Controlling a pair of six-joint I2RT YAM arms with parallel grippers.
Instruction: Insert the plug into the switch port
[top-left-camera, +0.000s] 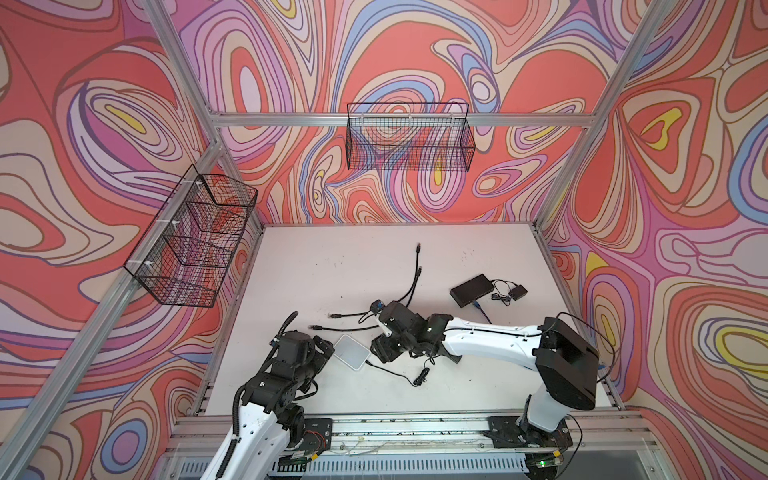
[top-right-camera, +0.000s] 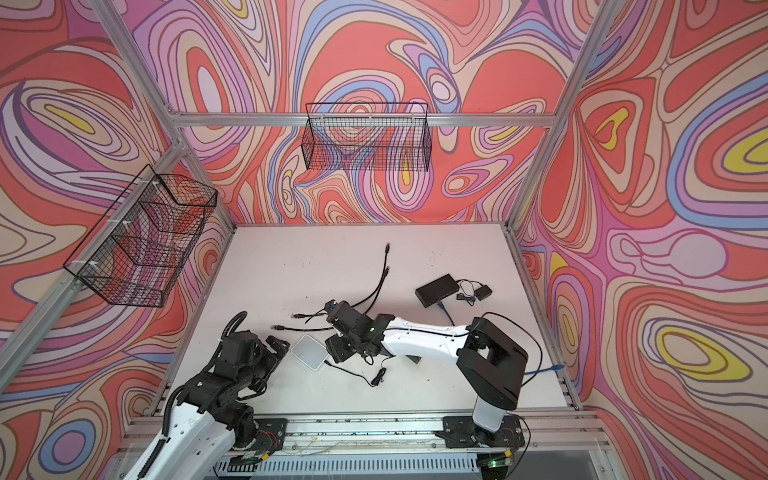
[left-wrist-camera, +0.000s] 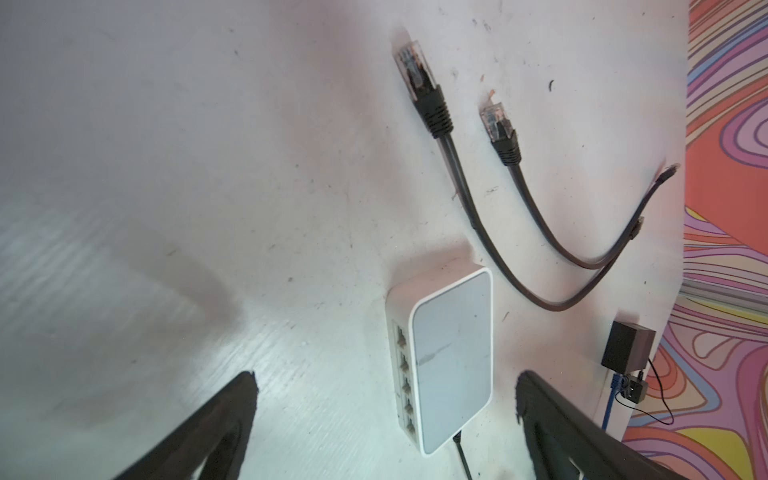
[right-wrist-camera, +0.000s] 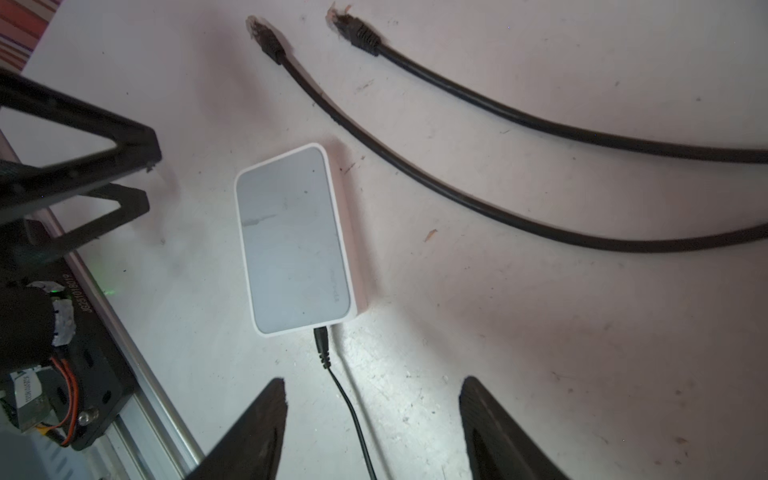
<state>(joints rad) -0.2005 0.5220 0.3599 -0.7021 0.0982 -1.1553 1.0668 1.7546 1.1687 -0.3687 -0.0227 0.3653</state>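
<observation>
The white switch (top-left-camera: 352, 351) (top-right-camera: 308, 351) lies flat near the table's front, with a row of ports (left-wrist-camera: 405, 374) along one long side. A black barrel plug (right-wrist-camera: 322, 338) on a thin cord meets the switch's short end with no gap showing. My left gripper (left-wrist-camera: 384, 382) (top-left-camera: 326, 345) is open beside the port side and apart from the switch. My right gripper (right-wrist-camera: 372, 386) is open just behind the plug. The cord (right-wrist-camera: 353, 415) runs between its fingers untouched. Two black network plugs (left-wrist-camera: 415, 75) (left-wrist-camera: 498, 124) lie loose beyond the switch.
A black switch (top-left-camera: 473, 289) with a small adapter (top-left-camera: 518, 293) and a blue cable (top-left-camera: 482, 311) sits at the right rear. Black cables (top-left-camera: 411, 286) trail across the middle. Wire baskets (top-left-camera: 409, 137) (top-left-camera: 195, 237) hang on the walls. An aluminium rail (top-left-camera: 395, 428) edges the front.
</observation>
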